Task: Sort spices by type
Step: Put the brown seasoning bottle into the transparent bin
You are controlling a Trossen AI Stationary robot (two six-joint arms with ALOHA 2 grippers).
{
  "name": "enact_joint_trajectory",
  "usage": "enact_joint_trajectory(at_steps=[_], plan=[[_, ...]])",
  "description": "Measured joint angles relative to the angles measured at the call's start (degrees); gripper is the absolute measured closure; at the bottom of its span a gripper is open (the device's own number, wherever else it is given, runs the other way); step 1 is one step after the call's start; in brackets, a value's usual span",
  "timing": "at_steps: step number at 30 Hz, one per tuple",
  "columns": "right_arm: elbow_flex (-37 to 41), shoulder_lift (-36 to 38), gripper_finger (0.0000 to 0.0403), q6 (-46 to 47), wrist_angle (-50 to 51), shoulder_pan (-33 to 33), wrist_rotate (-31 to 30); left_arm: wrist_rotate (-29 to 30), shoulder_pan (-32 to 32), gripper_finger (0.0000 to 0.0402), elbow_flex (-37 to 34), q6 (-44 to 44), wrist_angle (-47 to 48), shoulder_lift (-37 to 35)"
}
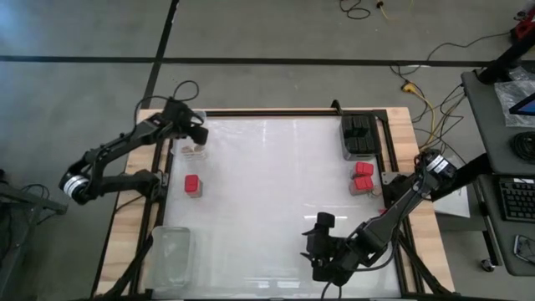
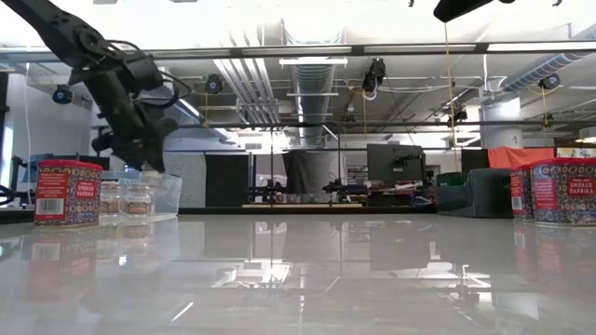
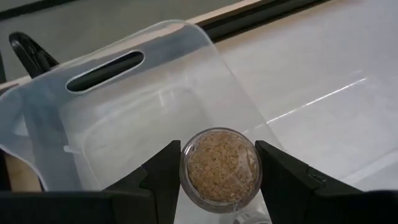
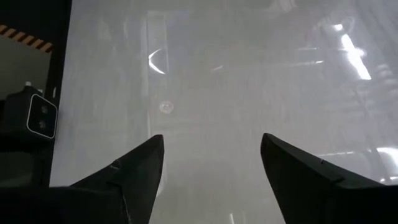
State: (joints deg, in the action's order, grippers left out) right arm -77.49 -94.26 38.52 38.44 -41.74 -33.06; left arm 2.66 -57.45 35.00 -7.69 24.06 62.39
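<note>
At the far left corner of the white tabletop (image 1: 276, 201), the left gripper (image 3: 219, 180) holds a round jar (image 3: 221, 165) of tan spice between its two fingers, just at the wall of a clear tray (image 3: 124, 118). From above, the same gripper (image 1: 194, 134) hangs over that tray (image 1: 191, 150), where other tan-topped jars (image 1: 195, 152) already stand; the level view shows two such jars (image 2: 126, 200) side by side at the tray.

The risk here is in the set-down. The held jar is round and smooth, so it could roll or tip if let go while tilted, and it could knock the jars already in place if lowered too close to them. The tray wall is thin and light, and a finger catching it might drag the whole tray off its spot.

One red tin (image 1: 193, 185) stands alone near the left edge, well apart from the two red tins (image 1: 363, 177) near the right edge; it looks unsorted, and its distance from its group means a long carry across the tabletop. A tray of black boxes (image 1: 359, 136) sits at the far right corner, and a second clear tray (image 1: 170, 255) lies at the near left corner.

The right gripper (image 4: 211, 174) waits near the near edge, right of centre, fingers wide apart and holding nothing.
</note>
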Motion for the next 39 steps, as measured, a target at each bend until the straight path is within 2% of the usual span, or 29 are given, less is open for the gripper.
enact_joint_trajectory(at_steps=[12, 39], plan=[[0.04, -0.04, 0.0160, 0.90, 0.04, -0.28, 0.55, 1.40, 0.39, 0.0237, -2.24, -3.86, -0.85, 3.31], [0.07, -0.04, 0.0123, 0.57, 0.04, -0.61, 0.46, 0.70, 2.14, 0.0229, -5.99, -5.37, -4.95, 2.82]])
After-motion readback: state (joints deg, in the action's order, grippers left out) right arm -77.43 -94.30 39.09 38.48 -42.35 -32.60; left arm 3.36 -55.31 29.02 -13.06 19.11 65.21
